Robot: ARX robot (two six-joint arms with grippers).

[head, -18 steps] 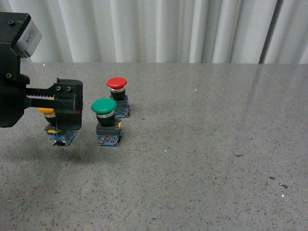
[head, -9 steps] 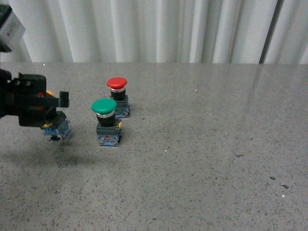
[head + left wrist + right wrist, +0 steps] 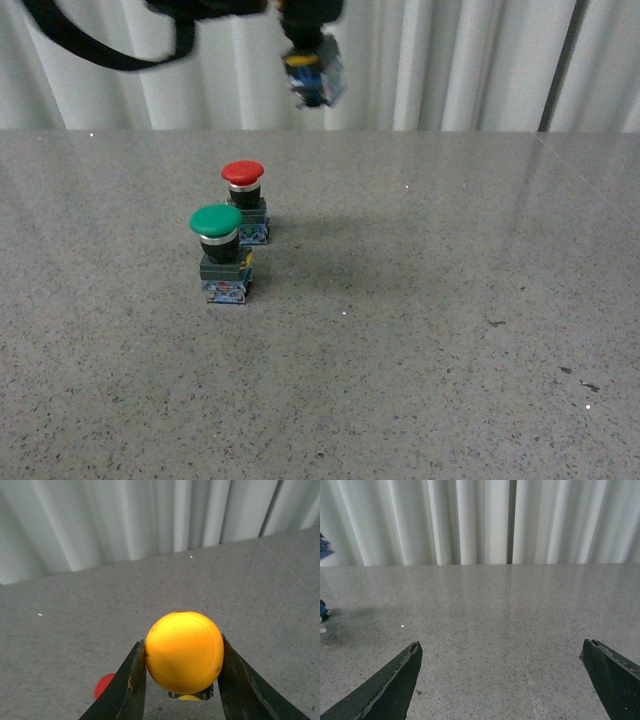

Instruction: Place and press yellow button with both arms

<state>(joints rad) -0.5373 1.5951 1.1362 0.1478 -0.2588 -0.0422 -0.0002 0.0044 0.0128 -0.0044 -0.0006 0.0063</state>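
In the front view you lose most of the left arm (image 3: 210,6) past the top edge; only a cable loop (image 3: 110,60) and a dark underside show. The yellow button (image 3: 312,75) is blurred there, and its cap can't be made out. In the left wrist view the cap covers nearly all of the base. Both fingers (image 3: 127,690) of the left gripper (image 3: 182,641) run off the bottom edge. The red button (image 3: 104,686) is a blurred spot, half behind one finger. In the right wrist view you get only the right gripper's (image 3: 501,645) tips. The blue scraps (image 3: 322,611) at the edge are too cut off to name.

Body camera overlooks table (image 3: 420,380), wrist cameras between fingers (image 3: 125,690), sharing curtain (image 3: 470,520).
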